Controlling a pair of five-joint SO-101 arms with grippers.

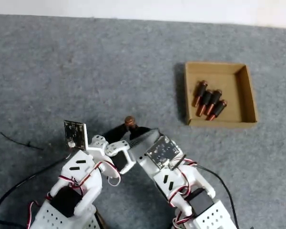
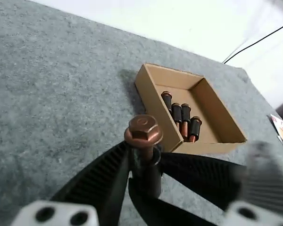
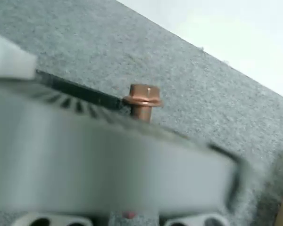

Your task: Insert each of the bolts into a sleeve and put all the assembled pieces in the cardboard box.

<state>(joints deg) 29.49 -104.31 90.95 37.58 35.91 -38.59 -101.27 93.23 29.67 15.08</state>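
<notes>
Copper bolt (image 2: pixel 142 133) stands head-up in a black sleeve (image 2: pixel 149 182). The left gripper (image 2: pixel 139 167) has its jaws open around the sleeve above the table (image 1: pixel 86 71), probably to steady the seating. The right gripper (image 1: pixel 142 136) adjoins; its grip cannot be told. The cardboard box (image 1: pixel 251 98) is well apart.

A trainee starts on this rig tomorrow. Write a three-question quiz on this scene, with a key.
1. How many finished pieces lie in the box?
2. True or false: the bolt outside the box points head down.
3. Around that bolt's shaft there is: A) a black sleeve; B) a white ring; C) nothing.

Key: 1) four; 2) false, its head is up; 3) A.
</notes>
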